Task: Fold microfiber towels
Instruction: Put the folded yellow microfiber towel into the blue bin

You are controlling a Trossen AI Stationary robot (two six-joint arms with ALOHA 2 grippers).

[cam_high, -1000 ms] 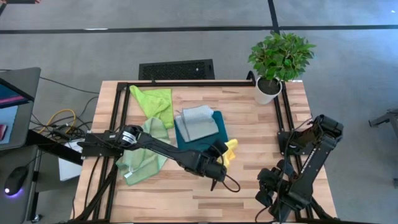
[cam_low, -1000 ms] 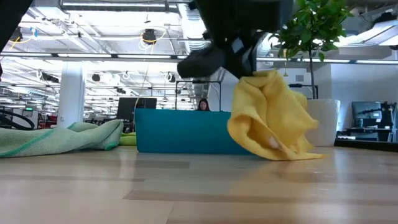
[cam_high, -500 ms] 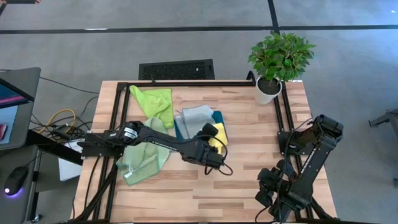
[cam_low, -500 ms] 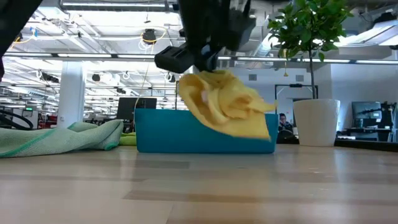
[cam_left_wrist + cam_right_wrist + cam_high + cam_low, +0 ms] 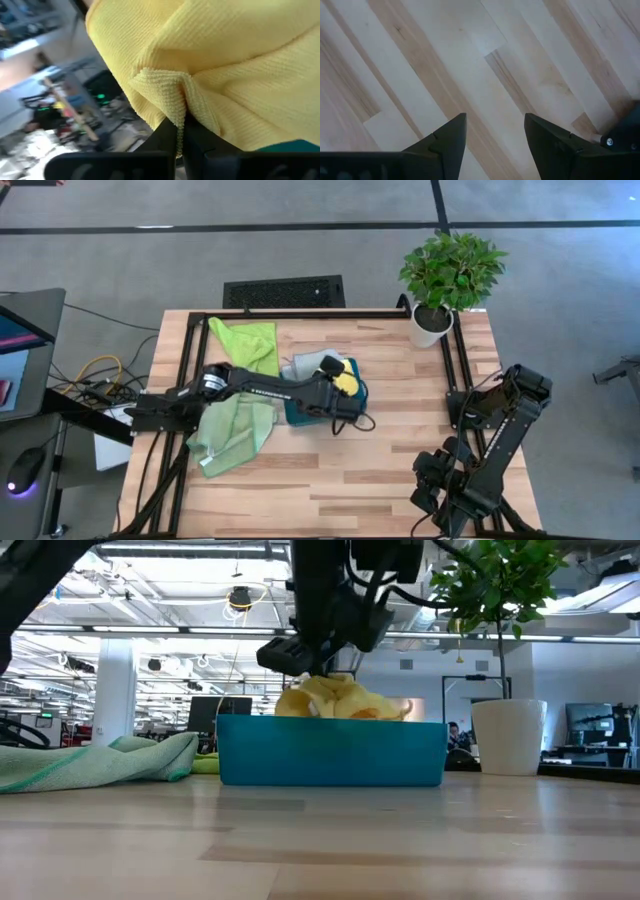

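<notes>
Yellow microfiber towel (image 5: pixel 345 382), soft square cloth, hangs bunched from the left gripper (image 5: pixel 180 131); its fingers (image 5: pixel 167 136) are pinched tight on a gathered fold w/ the rest of the cloth draping away beyond the tips. In the low view the towel (image 5: pixel 335 700) sits just over the rim of the teal rectangular rigid tray (image 5: pixel 330 752), directly below the fingers. Handling, judged: v. light, floppy, no stiffness, so it'll sag and crumple wherever it isn't supported; grippy weave, unlikely to slip. Best hold is a corner or hem edge, not mid-cloth, so a fold line can form. Left arm reaches long across the tabletop (image 5: pixel 400 470) from its base, wrist over the tray, fingers pointing down. Light grey microfiber towel (image 5: pixel 310 365) lies just beside the fingers on the tray; lime green cloth (image 5: pixel 250 340) and pale sage green cloth (image 5: pixel 232 435) lie apart, back toward the arm's base. Right gripper (image 5: pixel 492 131) parked folded at the tabletop's near right corner, fingers about half open, nothing but bare wood between them.
</notes>
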